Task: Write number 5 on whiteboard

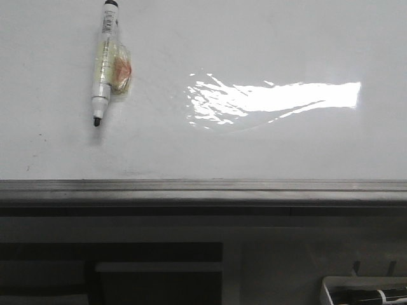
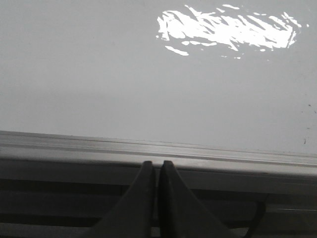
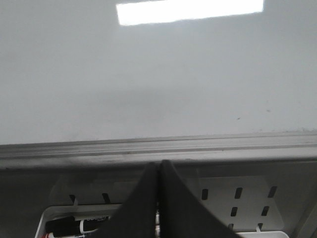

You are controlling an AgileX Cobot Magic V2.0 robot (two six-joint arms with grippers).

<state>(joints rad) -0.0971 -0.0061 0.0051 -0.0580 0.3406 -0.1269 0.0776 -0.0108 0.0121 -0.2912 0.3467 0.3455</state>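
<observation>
- Whiteboard (image 1: pixel 305 38): stands upright and fills the upper part of the front view, with a grey metal rail (image 1: pixel 203 186) along its lower edge and a bright glare patch (image 1: pixel 273 98) right of centre. No number 5 is on it; only a few small dark specks show, so writing has not begun.
- Marker (image 1: pixel 105 60): hangs uncapped on the board's left part, tip toward the rail, with a taped pad (image 1: pixel 119 71) beside the barrel. It is touched by neither arm.
- Step in hand, as judged: fetch the marker. The left arm is the nearer choice; spread its fingers first, then close across the barrel, clear of the tape, keeping the tip free.
- Left gripper (image 2: pixel 157 171): fingers pressed together, holding nothing, hovering at the rail.
- Right gripper (image 3: pixel 158 171): likewise pressed together and empty, above a white perforated tray (image 3: pixel 247 198) holding spare markers (image 3: pixel 81 225).
- Obstruction: none lies between the left gripper and the marker; glare may hide thin strokes.
</observation>
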